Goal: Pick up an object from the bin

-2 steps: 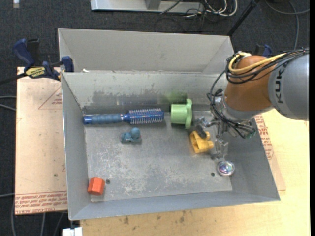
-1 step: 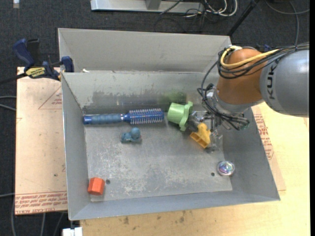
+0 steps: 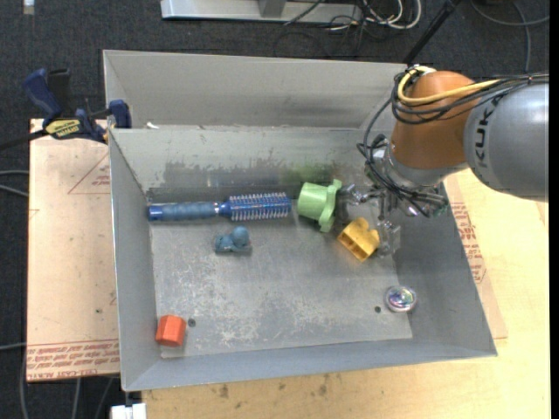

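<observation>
My gripper [image 3: 385, 236] hangs low over the right part of the bin, under the orange wrist cover. A yellow blocky piece [image 3: 357, 238] lies right beside its fingertips, touching or nearly touching them on the left. Whether the yellow piece sits between the fingers I cannot tell. A light green cup-shaped thing [image 3: 318, 202] lies just left of it, on its side. A small shiny round disc [image 3: 401, 299] rests on the floor a little below the gripper.
A blue hairbrush [image 3: 222, 209] lies across the back left of the floor. Below it sits a small blue lump [image 3: 233, 242]. An orange cylinder [image 3: 170, 330] stands near the front left corner. The arm enters from the right.
</observation>
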You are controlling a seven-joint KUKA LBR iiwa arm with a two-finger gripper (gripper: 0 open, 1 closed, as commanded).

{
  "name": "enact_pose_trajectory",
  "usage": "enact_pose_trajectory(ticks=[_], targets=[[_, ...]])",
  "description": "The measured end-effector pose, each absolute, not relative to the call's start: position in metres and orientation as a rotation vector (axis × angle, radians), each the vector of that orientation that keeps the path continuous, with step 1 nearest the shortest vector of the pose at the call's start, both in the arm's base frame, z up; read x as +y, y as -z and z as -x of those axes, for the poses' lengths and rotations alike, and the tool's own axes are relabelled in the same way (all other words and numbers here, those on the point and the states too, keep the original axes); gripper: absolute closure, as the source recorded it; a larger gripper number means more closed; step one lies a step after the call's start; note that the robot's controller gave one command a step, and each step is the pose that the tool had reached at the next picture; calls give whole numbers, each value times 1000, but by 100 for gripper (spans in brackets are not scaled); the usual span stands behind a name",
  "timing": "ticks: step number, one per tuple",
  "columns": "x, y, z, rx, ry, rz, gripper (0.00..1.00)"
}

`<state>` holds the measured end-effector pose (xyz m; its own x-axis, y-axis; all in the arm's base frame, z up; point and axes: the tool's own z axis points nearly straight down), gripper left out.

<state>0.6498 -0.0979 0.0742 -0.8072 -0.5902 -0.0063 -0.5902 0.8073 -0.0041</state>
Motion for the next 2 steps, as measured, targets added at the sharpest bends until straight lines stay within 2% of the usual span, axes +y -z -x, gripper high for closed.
enact_pose_trajectory(ticks=[1,2], targets=[[-97,-74,-649,2981,-1,975,100],[-49,-248,-636,2179,6,2252,100]])
